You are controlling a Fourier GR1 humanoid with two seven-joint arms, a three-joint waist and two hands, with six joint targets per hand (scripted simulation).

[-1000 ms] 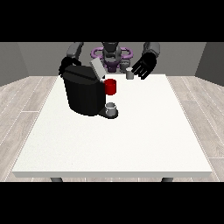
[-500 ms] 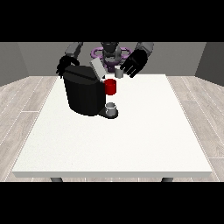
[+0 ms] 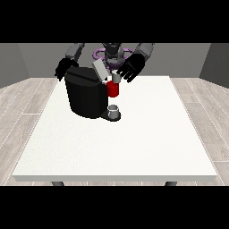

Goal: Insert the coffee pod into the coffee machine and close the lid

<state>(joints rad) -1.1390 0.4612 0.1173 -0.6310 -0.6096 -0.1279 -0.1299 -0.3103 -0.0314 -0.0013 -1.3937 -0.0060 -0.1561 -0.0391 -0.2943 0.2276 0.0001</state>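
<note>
You have the hand at the view's right [image 3: 131, 68] over the pod [image 3: 116, 78], fingers spread, nothing held; lid [image 3: 100, 69] up

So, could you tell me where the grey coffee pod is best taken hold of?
Probably by its round side wall, coming from the view's right, where the hand already is. The coffee pod stands upright above the machine's red part, and the lid blocks the left.

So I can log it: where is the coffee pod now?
In the front view, the coffee pod sits just above the coffee machine's red part, by the hand at the view's right.
</note>
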